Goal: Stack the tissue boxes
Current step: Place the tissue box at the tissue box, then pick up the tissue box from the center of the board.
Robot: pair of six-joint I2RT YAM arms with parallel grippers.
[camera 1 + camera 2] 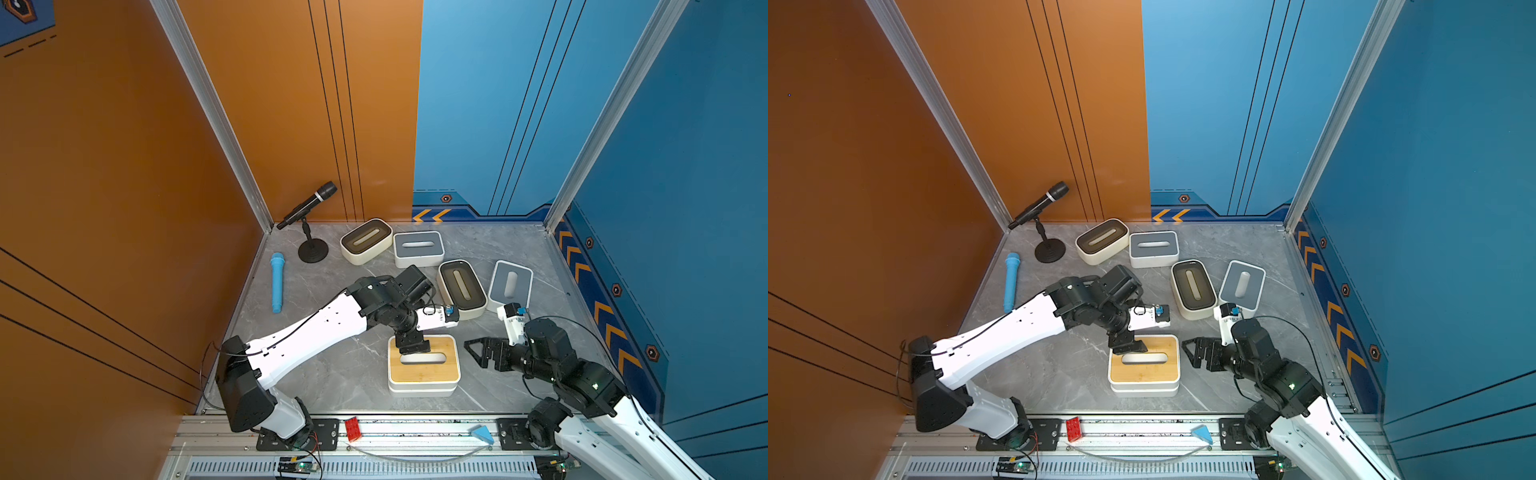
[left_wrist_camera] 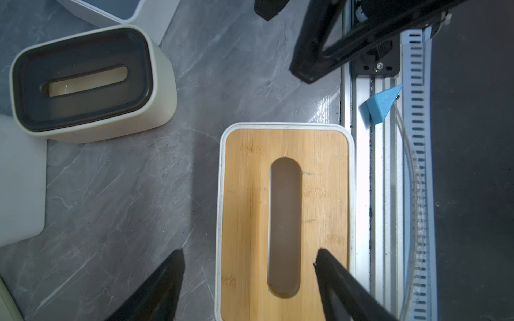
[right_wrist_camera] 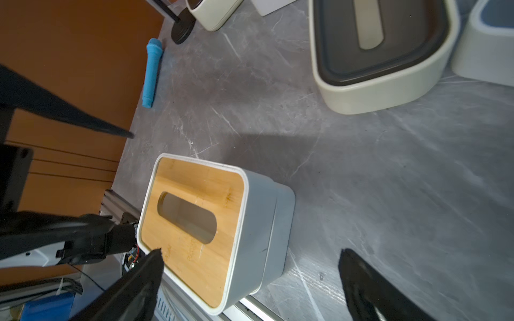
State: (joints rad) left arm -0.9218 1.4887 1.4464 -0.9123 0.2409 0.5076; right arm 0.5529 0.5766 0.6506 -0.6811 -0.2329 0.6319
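Beneath left pincer [image 2: 250, 251], bamboo tissue box [image 2: 247, 194]

left arm [image 1: 316, 332]: stretched forward over the table, wrist bent so the gripper points steeply down.
left gripper [image 1: 415, 349]: its fingers [image 2: 161, 286] stand apart, with nothing clamped between them.
right arm [image 1: 590, 382]: folded low, elbow drawn back, forearm turned across towards the left arm.
right gripper [image 1: 473, 353]: slants downward; its fingers [image 3: 364, 283] are spread wide and bare, tips aimed at the left fingers, near them but not touching.
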